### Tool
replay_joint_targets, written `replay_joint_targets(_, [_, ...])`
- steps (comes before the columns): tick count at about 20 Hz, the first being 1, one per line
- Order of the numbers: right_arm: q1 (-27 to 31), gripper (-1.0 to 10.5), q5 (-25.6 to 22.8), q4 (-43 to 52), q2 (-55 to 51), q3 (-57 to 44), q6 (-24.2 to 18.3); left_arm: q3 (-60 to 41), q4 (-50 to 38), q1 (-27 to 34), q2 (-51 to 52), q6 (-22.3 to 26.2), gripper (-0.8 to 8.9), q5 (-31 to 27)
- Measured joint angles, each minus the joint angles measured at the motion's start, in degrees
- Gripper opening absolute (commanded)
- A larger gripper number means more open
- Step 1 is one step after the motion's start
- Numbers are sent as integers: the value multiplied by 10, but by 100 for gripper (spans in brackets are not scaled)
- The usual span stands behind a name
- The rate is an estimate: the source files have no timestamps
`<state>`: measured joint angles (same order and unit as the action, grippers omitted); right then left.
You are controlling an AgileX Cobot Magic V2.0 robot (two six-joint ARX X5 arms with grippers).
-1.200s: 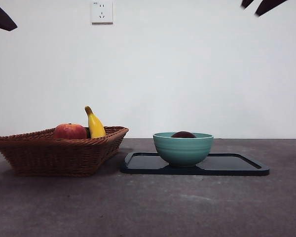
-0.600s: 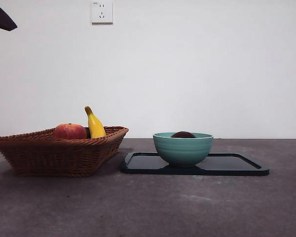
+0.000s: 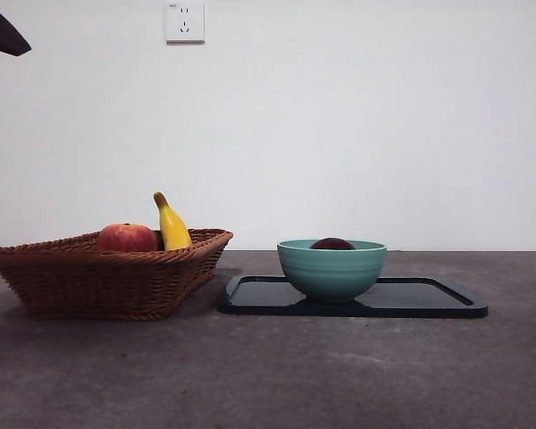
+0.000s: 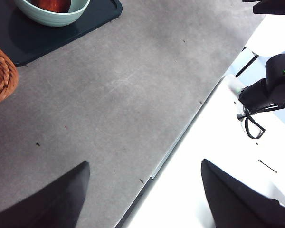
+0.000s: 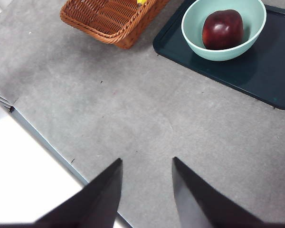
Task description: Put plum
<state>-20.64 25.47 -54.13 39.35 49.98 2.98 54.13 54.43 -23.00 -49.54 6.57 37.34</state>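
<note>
Plum (image 5: 223,29) sits inside the pale green bowl (image 5: 223,29), dark maroon and glossy, resting on the bowl's floor. From the front view only its dark top (image 3: 331,243) shows above the bowl's rim (image 3: 331,268). In the left wrist view a red sliver of it (image 4: 51,4) shows in the bowl (image 4: 52,13) at the frame's edge.

Bowl stands on a dark flat tray (image 3: 429,299), toward the tray's end nearest the basket. Tray lies flat on the grey desk (image 3: 268,375).

Wicker basket (image 3: 103,273) sits just beside the tray, apart from it by a narrow strip of desk. Inside it: a red-orange apple (image 3: 126,238) and a yellow banana (image 3: 172,225) standing tilted, stem end up. Right wrist view shows the basket's corner (image 5: 111,19) near the tray (image 5: 256,71).

White wall socket (image 3: 185,21) high on the wall behind.

Left gripper (image 4: 142,190): fingers spread wide, nothing between them, held high above bare desk near its front edge, well apart from the bowl.

Right gripper (image 5: 146,190): fingers parted by a narrow gap, nothing between them, above open desk (image 5: 133,104) and well apart from the tray and the basket.

Front view shows only a dark tip at the top left corner and a small bit of another at the top right corner; cannot tell from that view which arm each belongs to.
</note>
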Motion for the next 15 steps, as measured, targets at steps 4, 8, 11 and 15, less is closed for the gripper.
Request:
replay_joint_targets(4, [0,168,0,0,0,0,0,0,0,0,0,0,374,0])
replay_joint_targets(8, [0,168,0,0,0,0,0,0,-10,0,0,-2,375,0])
replay_joint_targets(11, [0,168,0,0,0,0,0,0,-77,-2,0,-26,390,-1])
replay_joint_targets(15, [0,168,0,1,0,0,0,12,-173,-27,-42,-65,446,-42])
